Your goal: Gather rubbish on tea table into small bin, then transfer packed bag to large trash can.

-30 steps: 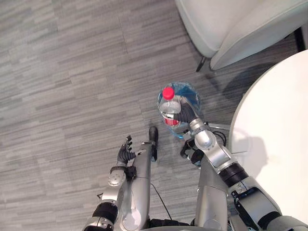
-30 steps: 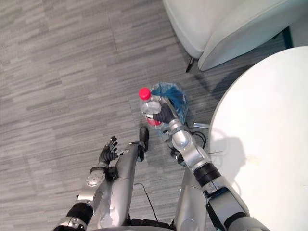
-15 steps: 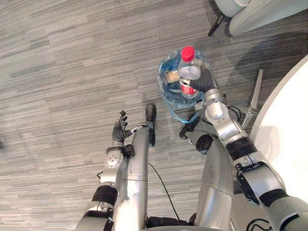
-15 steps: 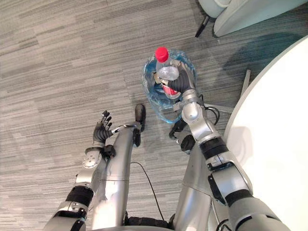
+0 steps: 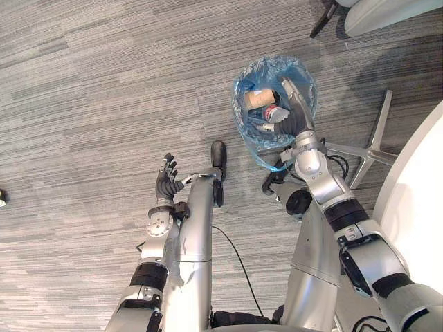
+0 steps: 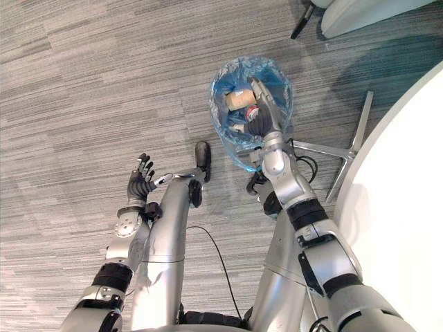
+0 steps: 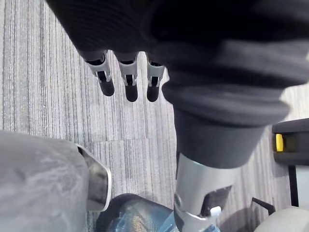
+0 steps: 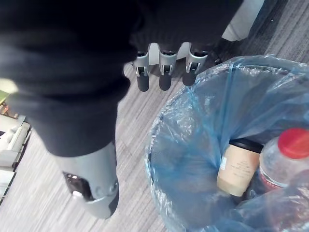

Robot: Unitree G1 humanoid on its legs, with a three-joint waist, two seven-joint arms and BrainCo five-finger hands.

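The left hand (image 5: pixel 165 185) is hovering low over the grey carpeted floor (image 5: pixel 90 104) on the robot's left side, its fingers (image 7: pixel 128 79) hanging straight and loose, grasping nothing. Just ahead and to the right, the right hand (image 5: pixel 296 123) is reaching over the near rim of the small bin (image 5: pixel 243 121); its fingers (image 8: pixel 164 72) are stretching out straight above the opening, released and empty. The bin is standing on the floor, lined with a blue plastic bag (image 8: pixel 193 145) that is puffing out over the rim. Inside the bag a clear bottle (image 8: pixel 282 162) with a red cap is lying tilted against a tan paper cup (image 8: pixel 236 166) with a dark lid, the two touching. To the right of the bin, silver metal legs (image 5: pixel 377 135) are spreading across the floor, and the white round table (image 5: pixel 422 200) is curving in along the right edge. Beyond the bin, a pale chair (image 5: pixel 387 10) is sitting at the far right corner.
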